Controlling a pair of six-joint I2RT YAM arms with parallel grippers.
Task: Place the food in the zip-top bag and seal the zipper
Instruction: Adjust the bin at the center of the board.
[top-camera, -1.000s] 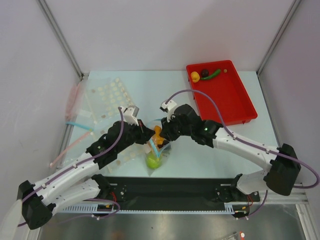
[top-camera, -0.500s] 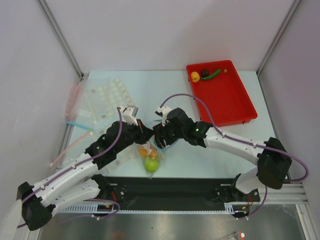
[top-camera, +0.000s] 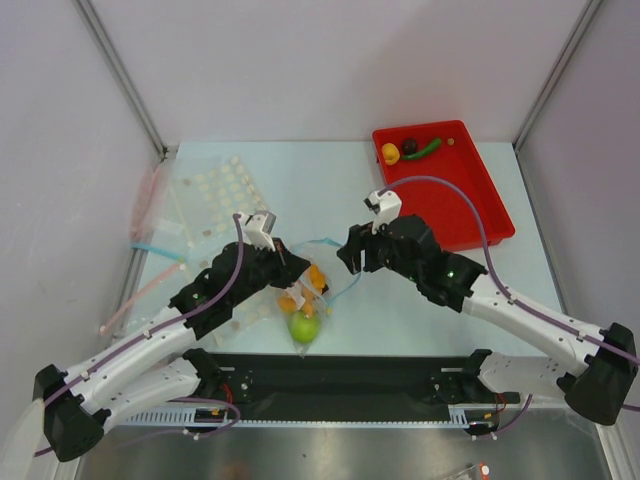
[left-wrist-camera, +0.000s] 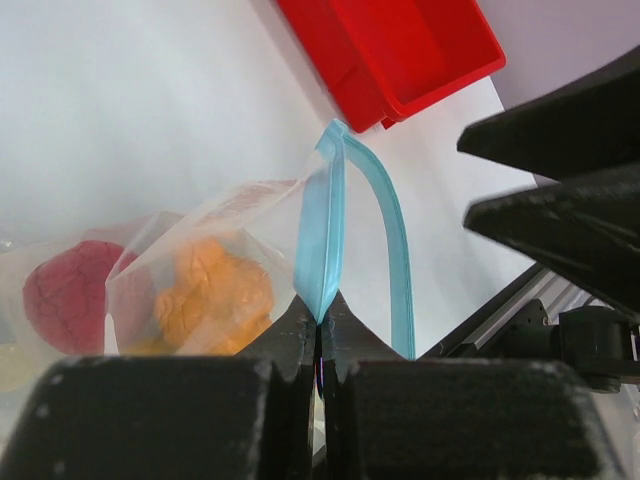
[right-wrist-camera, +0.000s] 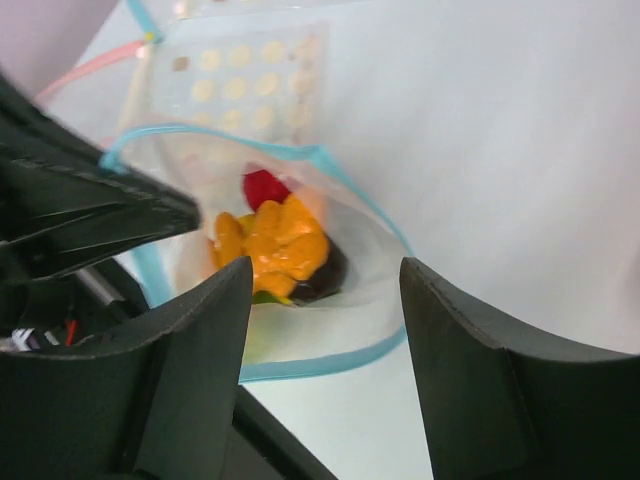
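Several food pieces (right-wrist-camera: 270, 243) sit in the bag (top-camera: 318, 300), beside your left gripper (left-wrist-camera: 318, 318), which is clamped on the zipper (left-wrist-camera: 322, 225). Your right gripper (right-wrist-camera: 325, 280) hangs near, spread and empty. The film looks thin, floppy and slippery; the zipper strip is likely your firmest hold.

Two claws (top-camera: 295, 265) (top-camera: 355, 262), one zip-top bag (top-camera: 300, 300), one red tray (top-camera: 450, 195).

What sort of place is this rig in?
Probably a lab test cell, not a home: bare white panel walls on aluminium posts, left arm and right arm bolted to a white table, toy food in a red tray.
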